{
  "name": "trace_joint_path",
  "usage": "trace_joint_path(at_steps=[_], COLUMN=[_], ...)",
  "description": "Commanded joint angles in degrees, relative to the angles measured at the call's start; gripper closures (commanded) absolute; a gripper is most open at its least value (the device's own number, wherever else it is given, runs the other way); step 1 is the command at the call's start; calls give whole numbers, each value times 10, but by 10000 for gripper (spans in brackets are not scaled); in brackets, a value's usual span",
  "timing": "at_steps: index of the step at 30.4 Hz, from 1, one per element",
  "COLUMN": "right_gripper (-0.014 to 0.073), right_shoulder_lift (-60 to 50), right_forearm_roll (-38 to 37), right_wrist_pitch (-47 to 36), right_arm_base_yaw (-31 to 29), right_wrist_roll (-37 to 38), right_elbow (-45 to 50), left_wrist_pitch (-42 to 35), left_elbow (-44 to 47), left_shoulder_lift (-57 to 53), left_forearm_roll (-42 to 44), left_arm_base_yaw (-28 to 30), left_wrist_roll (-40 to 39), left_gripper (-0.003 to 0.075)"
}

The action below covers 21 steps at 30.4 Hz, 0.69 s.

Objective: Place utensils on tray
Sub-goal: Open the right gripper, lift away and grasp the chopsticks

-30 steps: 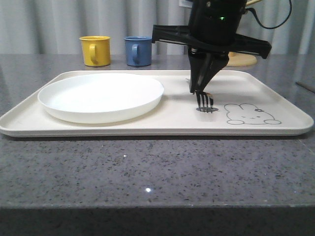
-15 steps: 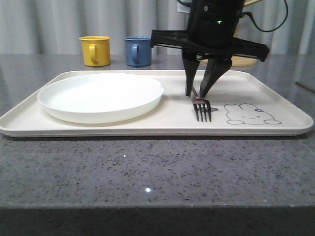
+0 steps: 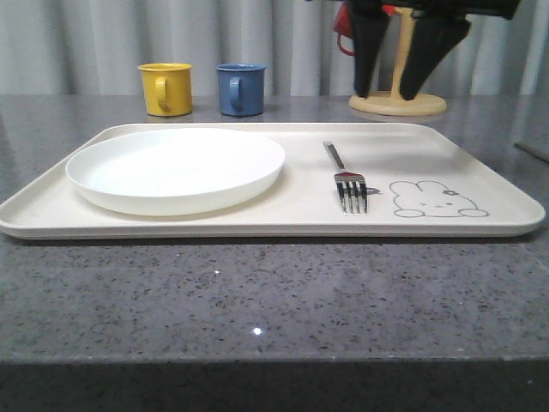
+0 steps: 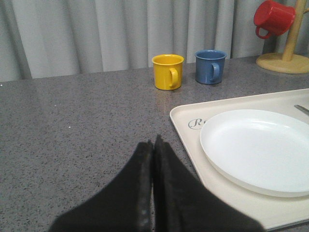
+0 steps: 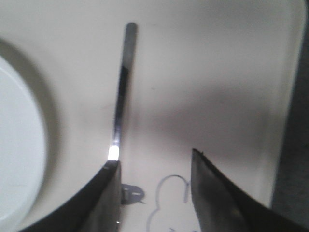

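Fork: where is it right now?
In the front view the fork lies flat on the cream tray, between the white plate on its left and the rabbit drawing on its right, tines toward the camera.

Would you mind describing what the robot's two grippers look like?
Both are matte black. The left gripper has two broad fingers tapering to narrow tips. The right gripper has long, wedge-shaped fingers. No markings or cables are visible on either.
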Motion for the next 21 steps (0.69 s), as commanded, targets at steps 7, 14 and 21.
trace_joint_path(at_steps=[7, 14, 21], right_gripper=[222, 222, 222], right_shoulder_lift=[-51, -53, -24], right_forearm_roll=[-4, -3, -2], right_wrist_pitch=[40, 4, -17], right_arm_base_yaw=[-137, -228, -245], right_wrist_roll=[-109, -174, -196], right_elbow=[24, 100, 118], left_wrist_pitch=[-48, -48, -48], left_elbow=[-15, -15, -15], left_shoulder_lift=[4, 4, 4], left_forearm_roll=[-5, -5, -5], left_arm_base_yaw=[3, 3, 3], left_wrist_roll=[-6, -6, -6], left_gripper=[739, 739, 739])
